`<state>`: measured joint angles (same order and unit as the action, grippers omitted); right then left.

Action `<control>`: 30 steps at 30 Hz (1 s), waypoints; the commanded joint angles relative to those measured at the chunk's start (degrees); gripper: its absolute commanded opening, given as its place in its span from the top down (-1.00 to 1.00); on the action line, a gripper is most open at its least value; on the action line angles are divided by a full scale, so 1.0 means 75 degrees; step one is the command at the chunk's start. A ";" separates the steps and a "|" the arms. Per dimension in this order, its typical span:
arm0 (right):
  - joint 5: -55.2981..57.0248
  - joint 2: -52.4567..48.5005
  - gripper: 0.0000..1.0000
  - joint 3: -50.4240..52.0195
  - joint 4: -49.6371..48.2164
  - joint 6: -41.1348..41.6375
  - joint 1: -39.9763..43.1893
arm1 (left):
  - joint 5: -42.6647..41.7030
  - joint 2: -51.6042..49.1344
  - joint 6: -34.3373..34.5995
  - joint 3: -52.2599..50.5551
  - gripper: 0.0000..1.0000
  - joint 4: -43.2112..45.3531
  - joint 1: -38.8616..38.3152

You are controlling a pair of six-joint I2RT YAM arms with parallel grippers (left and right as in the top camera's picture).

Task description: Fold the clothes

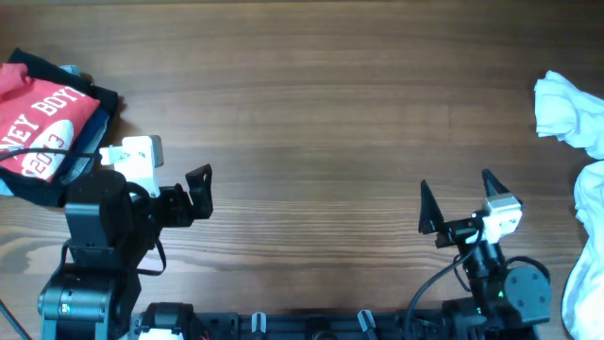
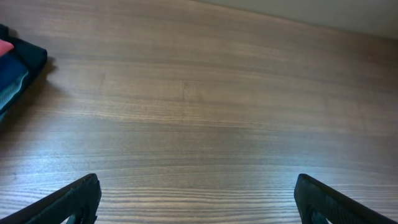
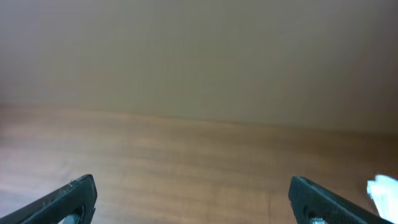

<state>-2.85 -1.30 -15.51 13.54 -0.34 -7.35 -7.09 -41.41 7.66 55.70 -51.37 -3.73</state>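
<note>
Both arms low in the frame, pincers wide open.
The left arm [image 1: 94, 227] sits at lower left, its left pincer [image 1: 201, 192] pointing right, jaws spread and empty. The right arm [image 1: 500, 274] sits at lower right, its right pincer [image 1: 454, 181] aimed toward the frame's top, fingers splayed, gripping nothing.

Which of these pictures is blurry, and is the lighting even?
Right wrist view: hazy, the table soft and the white cloth a blur. Left wrist view: sharper, wood grain clear. Overhead view: crisp, evenly lit, no glare.
</note>
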 commanded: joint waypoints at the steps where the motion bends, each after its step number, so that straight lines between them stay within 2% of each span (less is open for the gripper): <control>1: -0.0289 0.0149 -0.99 0.0641 -0.0694 -0.0178 0.0172 | 0.0076 0.0000 0.0067 -0.0035 -1.00 0.0009 0.0032; 7: -0.0498 0.0149 -0.99 0.1955 -0.1687 -0.0458 0.0210 | 0.0076 0.0000 0.0067 -0.0035 -1.00 0.0009 0.0032; 14: -0.0662 0.0149 -0.99 0.2025 -0.1932 -0.1358 0.0335 | 0.0076 0.0000 0.0067 -0.0035 -1.00 -0.0012 0.0032; 18: -0.0659 0.0149 -0.99 0.2028 -0.1880 -0.0472 0.0391 | 0.0076 0.0000 0.0067 -0.0035 -1.00 -0.0012 0.0032; 30: -0.0656 0.0146 -0.99 0.2025 -0.1880 -0.0501 0.0391 | 0.0076 0.0000 0.0067 -0.0035 -1.00 -0.0012 0.0032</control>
<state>-6.63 -0.99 -0.36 -0.43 -4.97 -4.71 -7.09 -41.41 7.66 55.68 -51.40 -3.75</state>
